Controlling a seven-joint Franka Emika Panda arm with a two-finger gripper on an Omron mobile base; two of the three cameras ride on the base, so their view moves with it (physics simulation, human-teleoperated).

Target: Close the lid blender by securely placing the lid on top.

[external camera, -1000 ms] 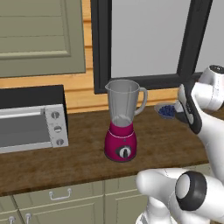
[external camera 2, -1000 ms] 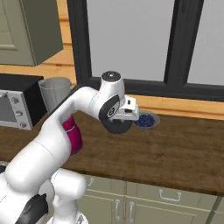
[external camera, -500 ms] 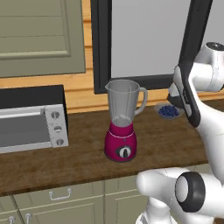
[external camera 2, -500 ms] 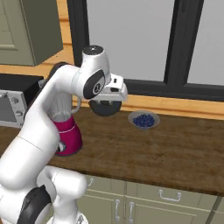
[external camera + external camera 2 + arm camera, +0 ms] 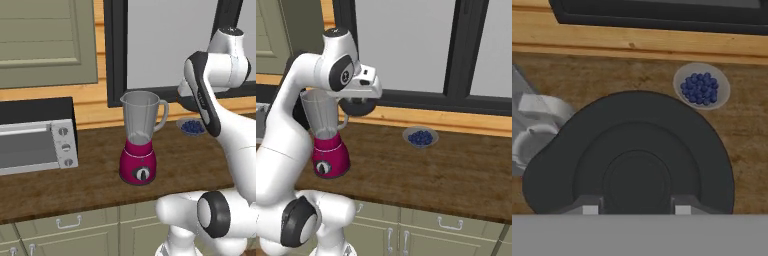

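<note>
Overhead, black round lid, ridged

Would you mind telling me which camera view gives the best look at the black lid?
The hand view: the lid spreads broad and round between the fingers. The right base view shows its dark underside beneath the hand, beside the blender jar. The left base view shows just a dark edge behind the arm.

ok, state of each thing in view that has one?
lid: held in the gripper, lifted off the counter, beside the jar's top, not seated
blender: upright on the counter, jar open
toaster oven: door shut
dish: on the counter, holding blue berries
</note>
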